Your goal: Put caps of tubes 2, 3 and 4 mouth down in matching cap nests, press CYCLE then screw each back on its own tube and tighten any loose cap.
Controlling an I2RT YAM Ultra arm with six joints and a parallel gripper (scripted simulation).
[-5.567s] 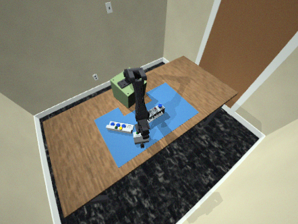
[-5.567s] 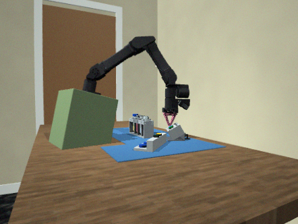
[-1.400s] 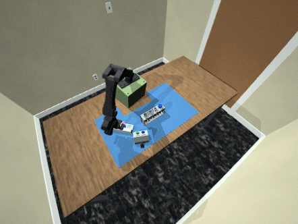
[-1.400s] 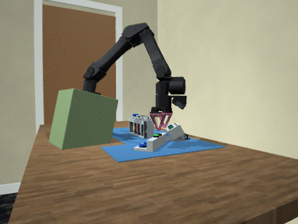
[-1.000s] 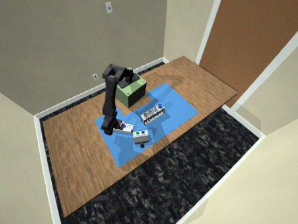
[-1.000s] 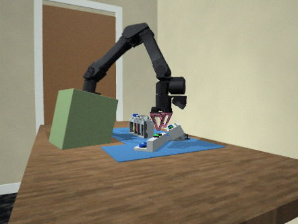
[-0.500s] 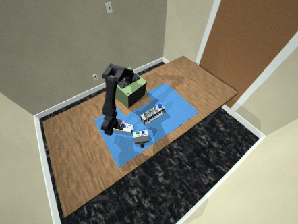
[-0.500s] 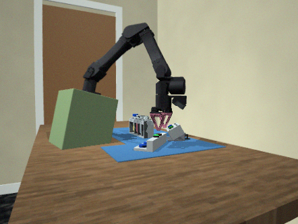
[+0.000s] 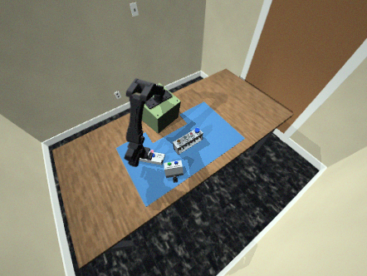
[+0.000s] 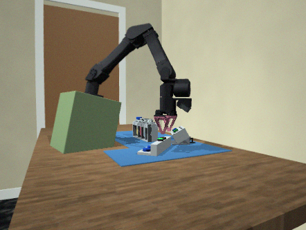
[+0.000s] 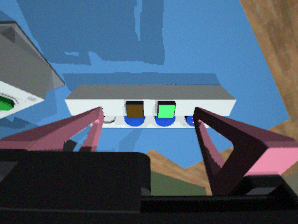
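The cap tray CT (image 11: pixel 150 106) lies under my gripper (image 11: pixel 148 111), which is open and empty, one pink finger on each side of the tray. On its console the green lamp (image 11: pixel 166 109) is lit and the amber lamp (image 11: pixel 134 109) is dark. Blue caps (image 11: pixel 134 121) sit in three nests below the console; the nest by my left finger (image 11: pixel 107 120) looks white and empty. In the top view the gripper (image 9: pixel 149 154) hovers over the tray (image 9: pixel 153 158). The decapping station DS (image 9: pixel 188 140) stands further along the mat, with one blue cap (image 9: pixel 197 130) on its end tube.
The key box (image 9: pixel 173 167) with a green and a blue key sits beside the tray; its green key shows at the left of the wrist view (image 11: pixel 5 104). A green block (image 9: pixel 162 111) carries the arm's base. A small dark object (image 9: pixel 175 179) lies in front of the key box.
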